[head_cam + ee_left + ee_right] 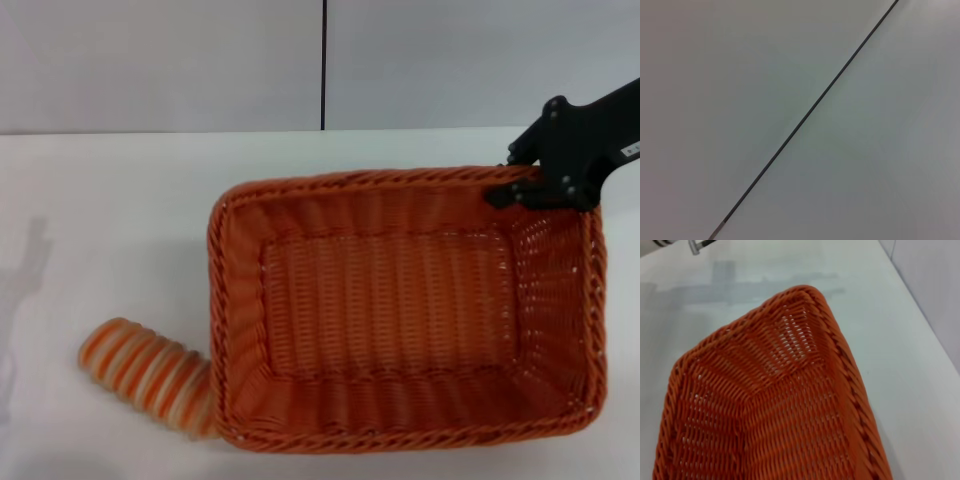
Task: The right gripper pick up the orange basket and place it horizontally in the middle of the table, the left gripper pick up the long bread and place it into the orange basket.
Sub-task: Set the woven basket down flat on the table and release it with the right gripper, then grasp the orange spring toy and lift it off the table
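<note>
fingers of the right gripper [512, 190] pinching the far right rim of the orange basket [400, 310], tilted lengthwise mid-tabletop [120, 200], far side raised; advisable: releasing gently, lifting clear. long bread [150, 375] touching its left near corner. left gripper out of view.

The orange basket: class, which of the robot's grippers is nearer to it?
Right. The right gripper is at the far right corner of the orange basket. The left gripper is out of sight; its wrist camera shows only wall.
</note>
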Controlling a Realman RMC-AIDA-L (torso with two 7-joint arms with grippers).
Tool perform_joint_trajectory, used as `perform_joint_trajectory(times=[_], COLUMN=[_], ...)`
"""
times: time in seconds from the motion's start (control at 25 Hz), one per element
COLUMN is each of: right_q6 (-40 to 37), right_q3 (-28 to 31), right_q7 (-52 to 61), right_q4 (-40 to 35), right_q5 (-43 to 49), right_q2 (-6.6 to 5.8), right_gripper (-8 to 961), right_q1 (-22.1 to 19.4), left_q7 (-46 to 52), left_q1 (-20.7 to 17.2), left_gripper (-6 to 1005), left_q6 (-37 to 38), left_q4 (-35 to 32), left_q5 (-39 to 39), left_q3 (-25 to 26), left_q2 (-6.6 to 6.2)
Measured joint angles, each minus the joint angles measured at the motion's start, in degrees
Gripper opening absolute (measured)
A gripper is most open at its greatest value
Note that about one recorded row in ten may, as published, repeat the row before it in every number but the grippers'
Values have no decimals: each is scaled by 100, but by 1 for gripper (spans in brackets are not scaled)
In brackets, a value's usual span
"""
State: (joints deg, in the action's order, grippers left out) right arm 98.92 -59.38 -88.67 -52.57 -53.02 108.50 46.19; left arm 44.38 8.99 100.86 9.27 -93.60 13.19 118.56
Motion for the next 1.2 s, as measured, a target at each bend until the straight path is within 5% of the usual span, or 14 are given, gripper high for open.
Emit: perform_joint_trajectory(times=[0.52, 0.6, 0.72, 0.96, 1.2], right_q6=[-578, -605, -650, -693, -851], right_q3=[388, 551, 1458, 2337, 3783], right_q7=[-65, -145, -553, -803, -1529], right_q4=[326, 311, 236, 284, 1150], right_q5=[301, 222, -361, -1414, -3494], right_q2=[277, 307, 370, 373, 613], right_gripper=[315, 406, 542, 555, 568], right_q1=[172, 128, -185, -784, -1930], left_q7=[7, 7, 3, 63, 933], left_q1=[107, 111, 180, 292, 402], left_gripper=[768, 767, 767, 765, 764], left_q6=[-143, -149, -134, -1, 147], left_q4=[0, -8, -123, -502, -1512], left_q5=[-2, 0, -19, -20, -22], left_q3=[-1, -1, -265, -741, -1876], left_q2=[1, 0, -15, -31, -54])
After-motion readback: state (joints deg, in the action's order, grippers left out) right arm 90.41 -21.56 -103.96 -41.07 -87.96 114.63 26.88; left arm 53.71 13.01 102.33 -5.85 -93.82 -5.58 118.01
